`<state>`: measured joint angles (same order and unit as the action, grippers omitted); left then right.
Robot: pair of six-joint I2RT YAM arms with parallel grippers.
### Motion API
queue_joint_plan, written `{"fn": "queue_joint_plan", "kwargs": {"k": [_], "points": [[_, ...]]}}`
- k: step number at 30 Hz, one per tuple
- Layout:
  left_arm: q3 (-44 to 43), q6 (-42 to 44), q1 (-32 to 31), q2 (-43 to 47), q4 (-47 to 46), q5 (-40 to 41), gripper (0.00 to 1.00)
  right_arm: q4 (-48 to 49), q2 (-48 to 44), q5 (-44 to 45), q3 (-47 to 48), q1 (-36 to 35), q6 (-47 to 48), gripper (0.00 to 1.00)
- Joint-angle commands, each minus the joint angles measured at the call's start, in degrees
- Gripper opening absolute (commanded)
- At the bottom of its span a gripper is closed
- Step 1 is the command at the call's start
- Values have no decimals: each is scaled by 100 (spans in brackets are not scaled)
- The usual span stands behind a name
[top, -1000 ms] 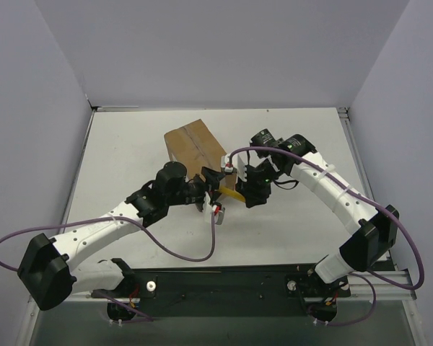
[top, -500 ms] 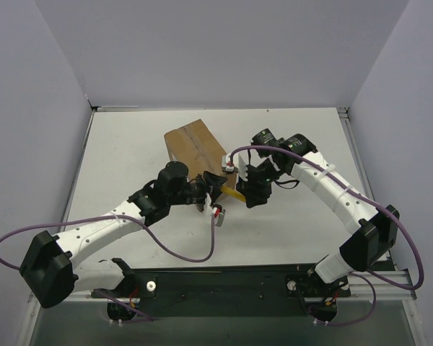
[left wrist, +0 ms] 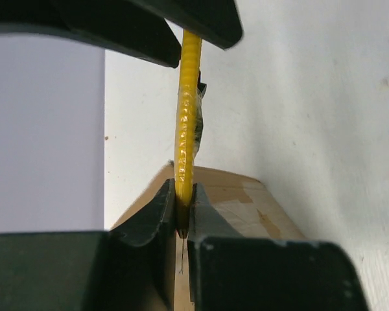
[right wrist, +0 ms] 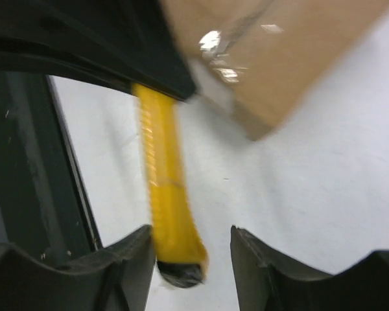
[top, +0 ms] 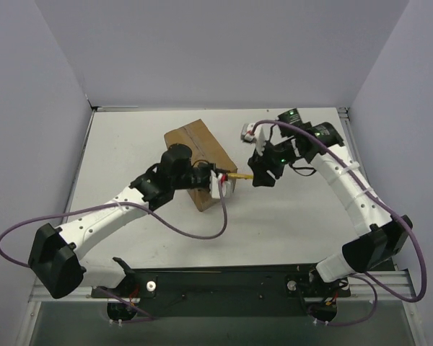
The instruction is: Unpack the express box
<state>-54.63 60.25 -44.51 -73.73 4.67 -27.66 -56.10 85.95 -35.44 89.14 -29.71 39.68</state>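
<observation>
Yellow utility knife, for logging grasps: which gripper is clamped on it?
The left gripper: its fingers pinch the yellow utility knife. The right gripper's fingers stand apart beside it.

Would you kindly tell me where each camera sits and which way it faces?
Top external: above, behind, looking down on both arms and the brown cardboard box.
Left wrist: on the left arm, looking along the left gripper pinching a slim yellow ribbed tool.
Right wrist: on the right arm; the open right gripper flanks that tool's end.
Shared: tool and box, in all.
</observation>
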Motion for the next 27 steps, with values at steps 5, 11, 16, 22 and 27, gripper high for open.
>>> {"fn": "queue_joint_plan", "kwargs": {"k": [5, 11, 16, 22, 27], "points": [[-1348, -4966, 1005, -62, -518, -1486, 0, 977, -720, -1395, 622, 1495, -1568, 55], [-1357, -6813, 1366, -404, -1818, -2612, 0, 1759, -721, -2132, 437, 1469, -1875, 56], [-1664, -7781, 1436, -834, -2259, -3262, 0, 2954, -589, -2511, 270, 1328, -2658, 56], [-1718, -8354, 1498, -1020, -2699, -3439, 0, 3403, -395, -2836, 305, 1188, -3080, 55], [-1586, -8617, 1524, -1002, -2840, -3290, 0, 3596, -360, -2933, 139, 1135, -3264, 45]]}}
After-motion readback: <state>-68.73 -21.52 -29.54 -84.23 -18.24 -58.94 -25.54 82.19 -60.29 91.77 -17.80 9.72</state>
